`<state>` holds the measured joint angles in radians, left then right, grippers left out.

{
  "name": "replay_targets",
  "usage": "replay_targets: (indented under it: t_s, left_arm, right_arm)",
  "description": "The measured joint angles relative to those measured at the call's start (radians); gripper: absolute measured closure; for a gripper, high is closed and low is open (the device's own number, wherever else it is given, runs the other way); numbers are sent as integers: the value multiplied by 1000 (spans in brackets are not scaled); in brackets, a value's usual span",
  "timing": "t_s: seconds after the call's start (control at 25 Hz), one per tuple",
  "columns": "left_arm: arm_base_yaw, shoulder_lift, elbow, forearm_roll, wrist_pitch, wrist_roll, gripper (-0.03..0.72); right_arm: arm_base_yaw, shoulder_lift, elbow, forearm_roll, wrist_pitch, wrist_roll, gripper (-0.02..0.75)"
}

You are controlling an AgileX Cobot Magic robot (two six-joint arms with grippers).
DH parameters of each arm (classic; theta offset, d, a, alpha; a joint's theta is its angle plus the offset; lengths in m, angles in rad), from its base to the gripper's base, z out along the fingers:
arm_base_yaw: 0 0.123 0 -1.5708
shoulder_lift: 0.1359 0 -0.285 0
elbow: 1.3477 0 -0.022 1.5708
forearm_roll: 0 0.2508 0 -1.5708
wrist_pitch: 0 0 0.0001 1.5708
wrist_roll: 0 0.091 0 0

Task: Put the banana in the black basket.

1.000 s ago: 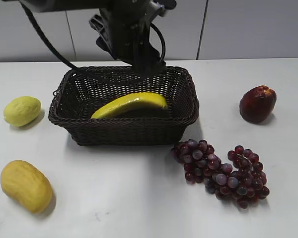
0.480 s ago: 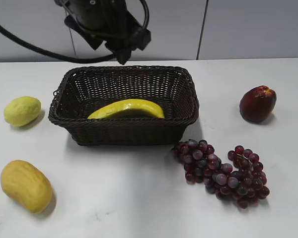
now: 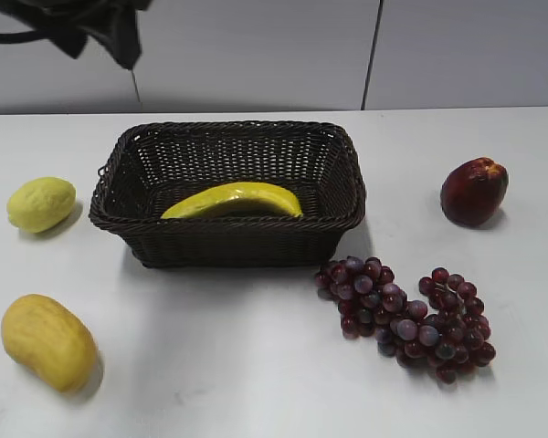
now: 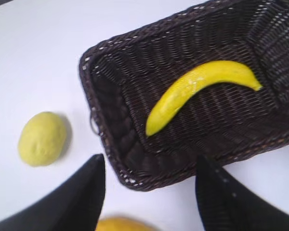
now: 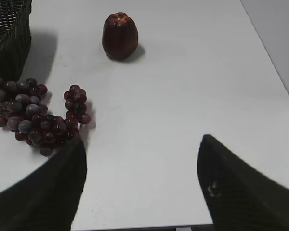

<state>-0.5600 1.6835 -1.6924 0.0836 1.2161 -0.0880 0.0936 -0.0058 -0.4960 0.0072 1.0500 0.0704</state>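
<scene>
The bright-yellow banana (image 3: 233, 199) lies on the floor of the black wicker basket (image 3: 340, 160), free of any gripper. It also shows in the left wrist view (image 4: 197, 91), inside the basket (image 4: 111, 125). My left gripper (image 4: 149, 166) is open and empty, high above the basket's left end; in the exterior view only part of it shows at the top left (image 3: 119, 41). My right gripper (image 5: 142, 161) is open and empty above bare table, right of the grapes. It does not show in the exterior view.
A lemon (image 3: 41, 203) sits left of the basket and a mango (image 3: 47, 342) lies at the front left. A bunch of dark grapes (image 3: 406, 315) lies right of the basket's front. A dark red apple (image 3: 474, 191) stands at the right.
My left gripper has risen from over the basket and moved left toward the top left corner. The banana settled flat inside the basket after the first frame and has not moved since.
</scene>
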Motion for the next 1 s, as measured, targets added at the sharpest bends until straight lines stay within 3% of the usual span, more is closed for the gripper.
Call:
replay_targets:
  t_s: [0.28,0.44,0.6,1.0]
  left_arm:
    - [245,-177,259,-84,0,33,110]
    - [335,-325,439,-84,1,39,110]
    - [376,-505,607,-84,3,39,110]
    - [378,-1033,909,-84,5,42,110]
  right_arm:
    - [0,0,0,0,0,0,166]
    - [0,0,0,0,0,0,166]
    - [0,0,0,0,0,0,166]
    - [0,0,0,0,0,0,166]
